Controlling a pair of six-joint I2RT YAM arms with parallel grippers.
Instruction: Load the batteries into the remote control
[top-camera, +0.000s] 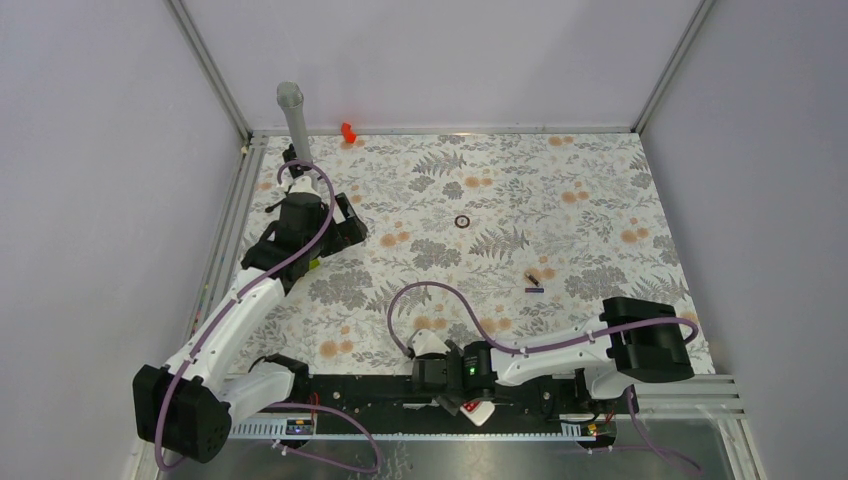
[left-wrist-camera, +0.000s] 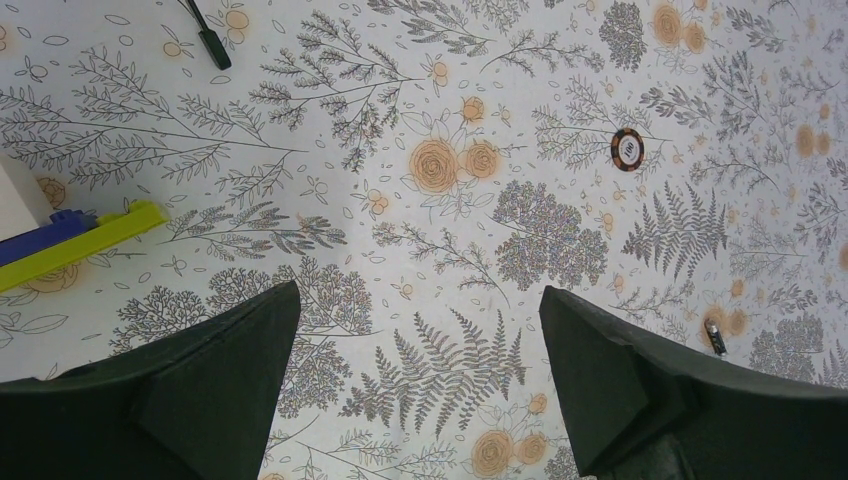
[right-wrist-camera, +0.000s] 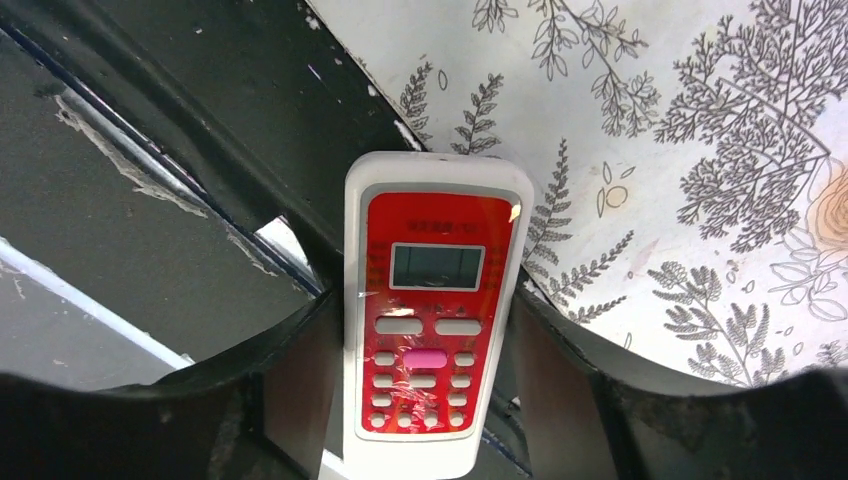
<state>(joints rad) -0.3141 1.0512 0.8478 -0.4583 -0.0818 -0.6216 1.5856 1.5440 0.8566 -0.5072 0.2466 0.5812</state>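
Grey walls (top-camera: 450, 60) ring the floral counter (top-camera: 560, 200), left claw (left-wrist-camera: 420, 370) gaping wide over open pattern, right claw (right-wrist-camera: 428, 345) clamping the remote control (right-wrist-camera: 435, 230) at the near black rail (right-wrist-camera: 200, 150).

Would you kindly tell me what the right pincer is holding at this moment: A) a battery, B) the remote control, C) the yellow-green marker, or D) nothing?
B: the right wrist view shows the remote control clamped in the right pincer, red button face toward the camera.
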